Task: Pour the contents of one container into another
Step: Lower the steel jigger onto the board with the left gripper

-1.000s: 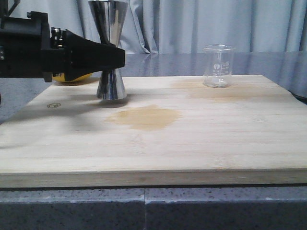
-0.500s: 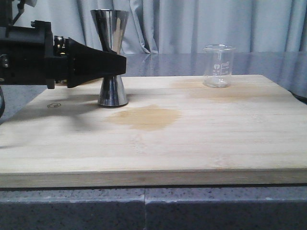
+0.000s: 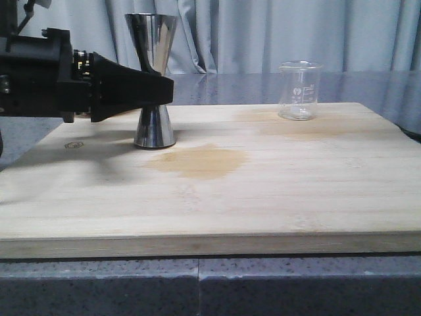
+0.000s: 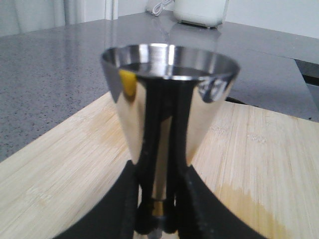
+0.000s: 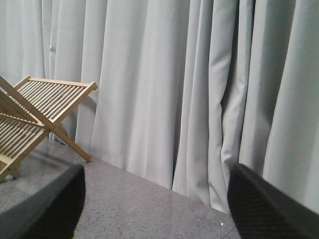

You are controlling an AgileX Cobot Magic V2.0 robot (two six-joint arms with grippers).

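While left gripper (image 3: 164, 89) fingers clamp one jigger (image 3: 153, 79), one beaker (image 3: 299, 91) stands apart; right fingers (image 5: 259, 206) spread

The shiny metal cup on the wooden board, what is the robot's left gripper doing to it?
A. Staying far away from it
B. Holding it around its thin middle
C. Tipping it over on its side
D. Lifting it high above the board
B. The left gripper sits at the narrow waist of the metal cup, which stands upright with its base on the wooden board.
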